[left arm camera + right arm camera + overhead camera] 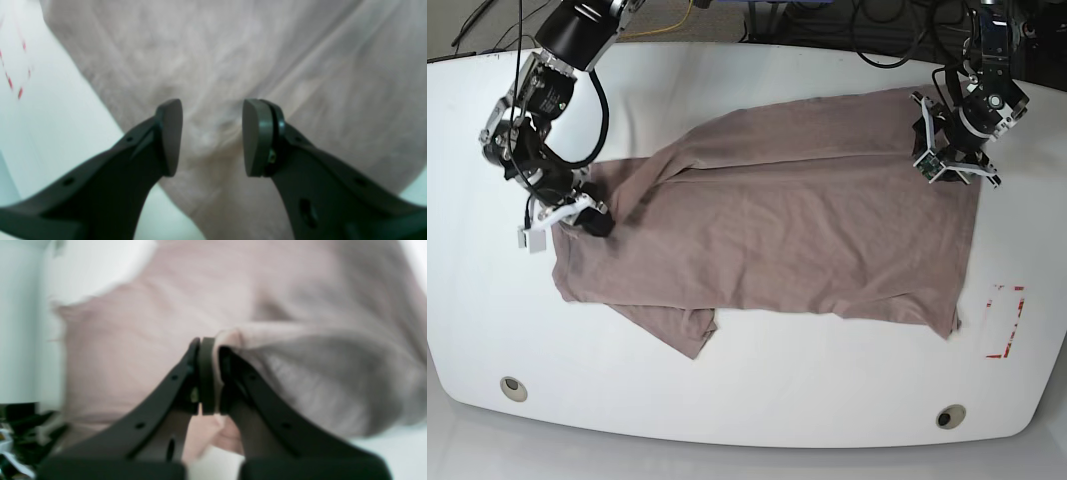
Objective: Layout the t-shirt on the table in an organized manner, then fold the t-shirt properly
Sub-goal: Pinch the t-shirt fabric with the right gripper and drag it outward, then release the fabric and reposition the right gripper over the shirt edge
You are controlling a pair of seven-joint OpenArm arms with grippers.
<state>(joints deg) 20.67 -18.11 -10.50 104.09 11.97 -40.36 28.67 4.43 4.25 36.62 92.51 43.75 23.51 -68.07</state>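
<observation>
The t-shirt [787, 230] lies spread across the middle of the desk [747, 400], long axis running side to side in the base view, still wrinkled, with a folded-under flap at its near-left corner. The red tape mark [1005, 320] sits just off the shirt's near-right corner.

The right hand [592, 222] is at the shirt's left end, fingers pressed together and pinching a bunched fold of fabric; the right wrist view shows cloth caught between the pads. The left hand [949, 150] is at the opposite end, over the far-right corner, fingers spread with shirt fabric below and between them, nothing gripped as far as the left wrist view shows.

So each hand sits at one end of the long axis. Judged from this, the next move is the layout step: the right hand lets go of its fold, then closes again near the same end, while the left hand stays open. The left hand is nearer the tape mark.
</observation>
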